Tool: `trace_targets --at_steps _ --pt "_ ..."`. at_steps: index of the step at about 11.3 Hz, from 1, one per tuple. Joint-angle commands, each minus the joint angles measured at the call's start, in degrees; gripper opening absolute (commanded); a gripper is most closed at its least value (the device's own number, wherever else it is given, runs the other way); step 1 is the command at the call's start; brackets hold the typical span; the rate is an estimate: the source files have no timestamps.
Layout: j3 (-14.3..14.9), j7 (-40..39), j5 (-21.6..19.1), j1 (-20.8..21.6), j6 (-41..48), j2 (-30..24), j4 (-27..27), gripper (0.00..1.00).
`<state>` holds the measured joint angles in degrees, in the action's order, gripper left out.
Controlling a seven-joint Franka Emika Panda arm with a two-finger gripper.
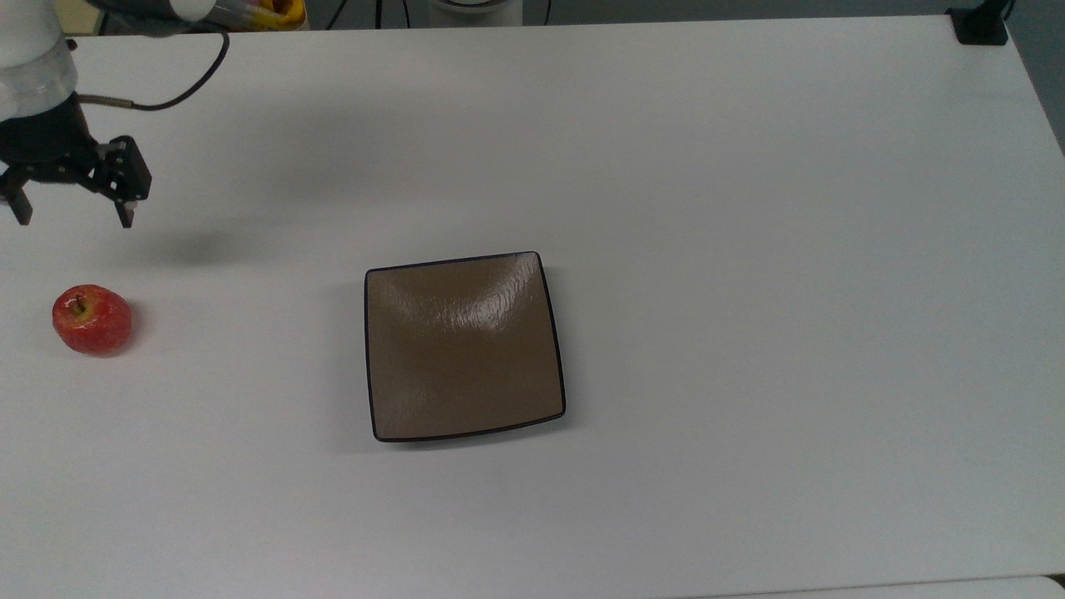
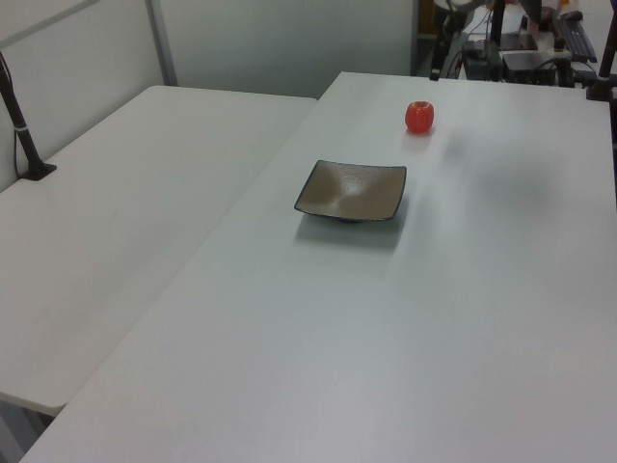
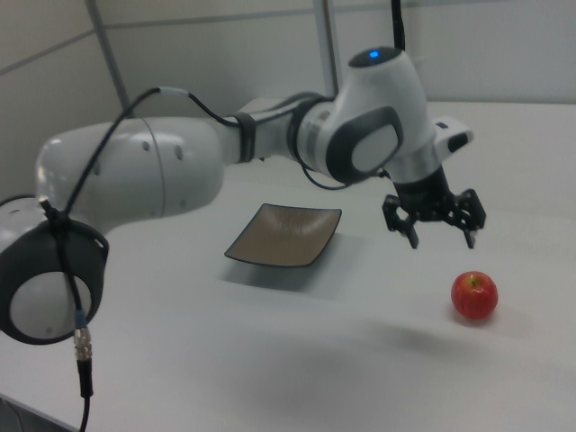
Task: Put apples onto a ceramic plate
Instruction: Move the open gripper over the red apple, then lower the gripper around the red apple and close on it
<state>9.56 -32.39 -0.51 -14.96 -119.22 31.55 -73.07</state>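
- The apple point(image 1: 91, 320) is the smallest thing here but the one that matters: red and shiny, stem up with a yellow-green patch around it, it sits on bare table near the top view's left edge, well apart from the plate. In the right view point(image 3: 474, 296) it lies at the right, and in the left view point(image 2: 419, 117) beyond the plate.
- The table point(image 1: 749, 249) is white and broad, carrying both things; a second white table point(image 2: 125, 222) adjoins it on the left view's left.
- The arm point(image 3: 225, 153), white with dark joints, reaches across the right view from the left, a black cable running along it.
- The ceramic plate point(image 1: 464, 346) is square, glossy brown with a thin dark rim and nothing in it, near the middle of the table.
- The gripper point(image 1: 71, 218) hangs above the table, fingers pointing down and spread wide, nothing between them. In the right view point(image 3: 442, 241) it is above the apple and slightly to the right view's left of it, not touching.
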Motion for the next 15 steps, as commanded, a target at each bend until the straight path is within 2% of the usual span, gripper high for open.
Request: trace_targets --at_steps 1,5,7,12,15 --pt "0.46 -1.8 -1.25 -1.73 -7.4 5.43 1.01 1.0" --pt "0.19 -1.71 -2.91 -2.62 -15.23 10.1 0.83 1.0" --pt "-0.16 -1.8 -4.15 -2.62 -16.04 10.72 0.3 1.0" --pt "-0.6 -2.32 -4.15 -2.62 -16.56 12.13 0.21 1.0" --pt "-0.77 -2.06 -3.98 -2.27 -21.75 13.36 -0.67 1.0"
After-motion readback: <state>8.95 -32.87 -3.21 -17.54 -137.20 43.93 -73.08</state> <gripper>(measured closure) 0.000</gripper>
